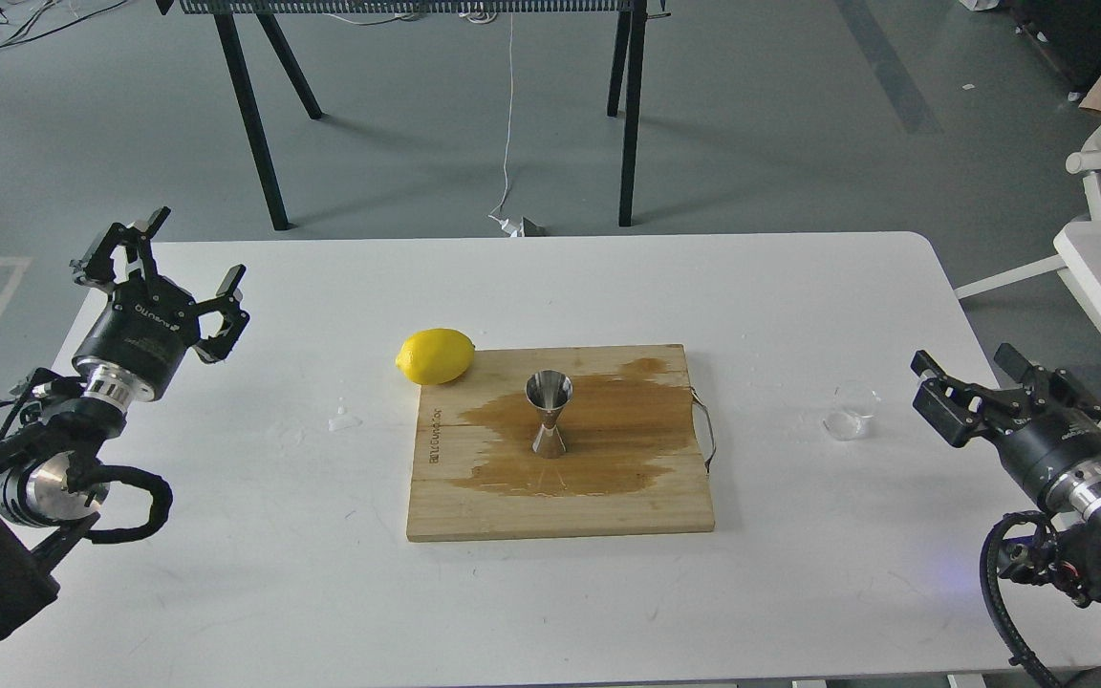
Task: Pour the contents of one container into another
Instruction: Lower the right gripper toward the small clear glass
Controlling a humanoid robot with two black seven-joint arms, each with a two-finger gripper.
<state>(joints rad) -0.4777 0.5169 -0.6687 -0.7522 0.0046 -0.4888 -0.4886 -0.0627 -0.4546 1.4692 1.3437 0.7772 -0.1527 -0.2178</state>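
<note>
My right pincer [990,377], fingers spread, hovers just right of the glass cup [849,413]; bare table [799,315] between them, nothing blocking. Beyond the cup: board [560,497] with its wire handle [706,435], jigger [549,414] upright mid-board. My left pincer [161,266], fingers spread, far off; lemon [435,355] at the board's near corner from it.
</note>
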